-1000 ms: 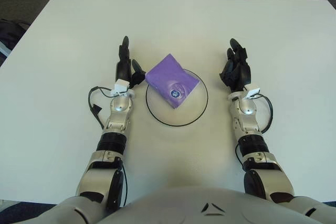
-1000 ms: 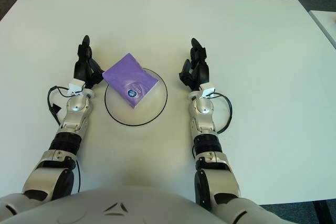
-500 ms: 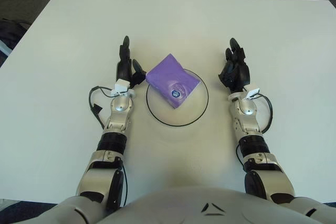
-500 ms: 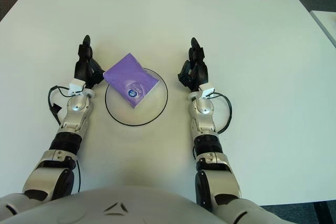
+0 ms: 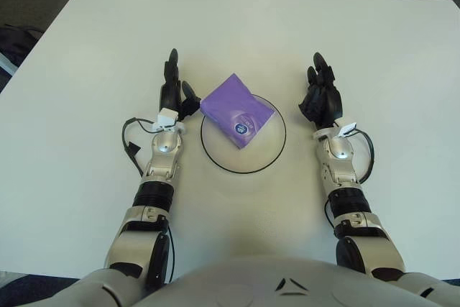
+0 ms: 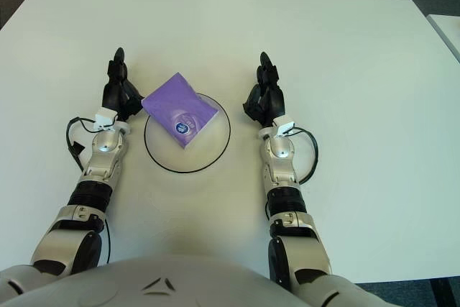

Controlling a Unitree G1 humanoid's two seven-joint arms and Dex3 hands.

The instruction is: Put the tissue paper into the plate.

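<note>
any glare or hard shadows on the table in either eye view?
Left eye view: white table evenly lit, no glare; only faint shadows by the purple tissue pack and plate. Right eye view: same; right robot hand casts barely any shadow.

Glossy purple plastic tissue pack [image 5: 236, 111]; clear plate [image 5: 267, 156]; matt white table [image 5: 230, 30].

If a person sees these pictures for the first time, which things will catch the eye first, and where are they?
The purple square tissue packet stands out first: it lies on the round clear plate with a dark rim at the middle of the white table, its upper-left corner reaching over the rim. The left hand rests just left of the packet, the right hand to the right of the plate; neither holds anything.
</note>
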